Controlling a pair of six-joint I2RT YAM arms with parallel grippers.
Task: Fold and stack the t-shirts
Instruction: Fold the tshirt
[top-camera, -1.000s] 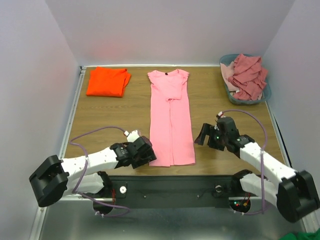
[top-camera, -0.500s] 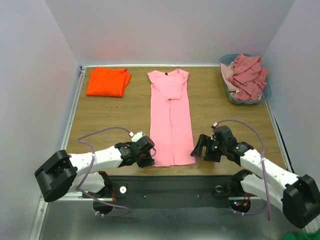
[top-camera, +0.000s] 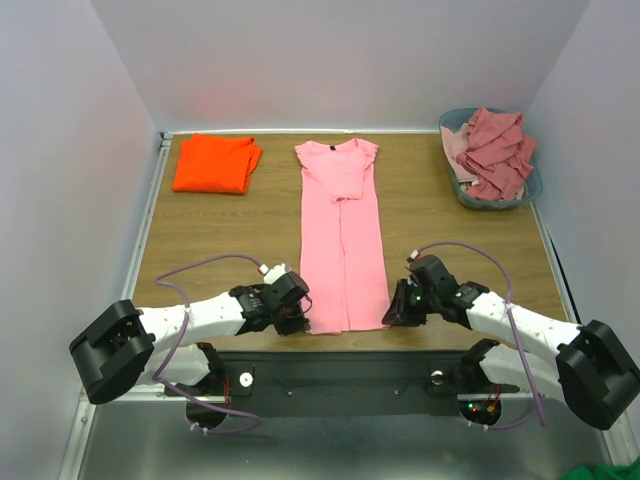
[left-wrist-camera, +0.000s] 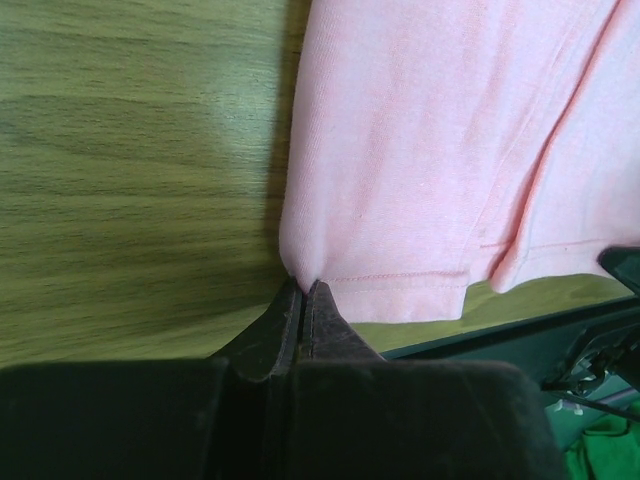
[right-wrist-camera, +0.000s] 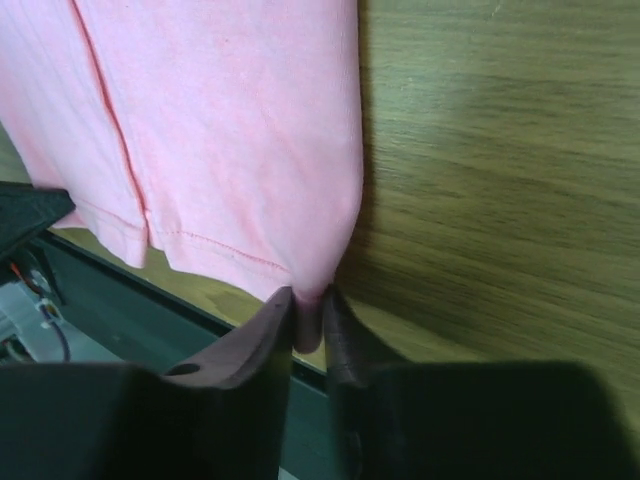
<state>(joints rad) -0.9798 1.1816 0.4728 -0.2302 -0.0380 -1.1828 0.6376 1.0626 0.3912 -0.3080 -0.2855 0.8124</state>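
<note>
A light pink t-shirt (top-camera: 342, 235) lies lengthwise down the middle of the table, its sides folded in to a narrow strip, neck at the far end. My left gripper (top-camera: 300, 318) is shut on the shirt's near left hem corner (left-wrist-camera: 300, 268). On the other side, my right gripper (top-camera: 392, 312) is shut on the near right hem corner (right-wrist-camera: 320, 285), with pink cloth bunched between its fingers. A folded orange-red t-shirt (top-camera: 216, 163) rests at the far left. Several dusty rose t-shirts (top-camera: 494, 152) are heaped at the far right.
A grey-blue plastic tub (top-camera: 462, 191) holding the rose shirts stands in the far right corner by the wall. The dark front rail (top-camera: 340, 375) runs just in front of the pink hem. Bare wood table (top-camera: 215, 235) lies on both sides of the pink shirt.
The left gripper moved right to the hem corner and shut on it. The right gripper moved left and down to the other corner, then closed on the cloth.
</note>
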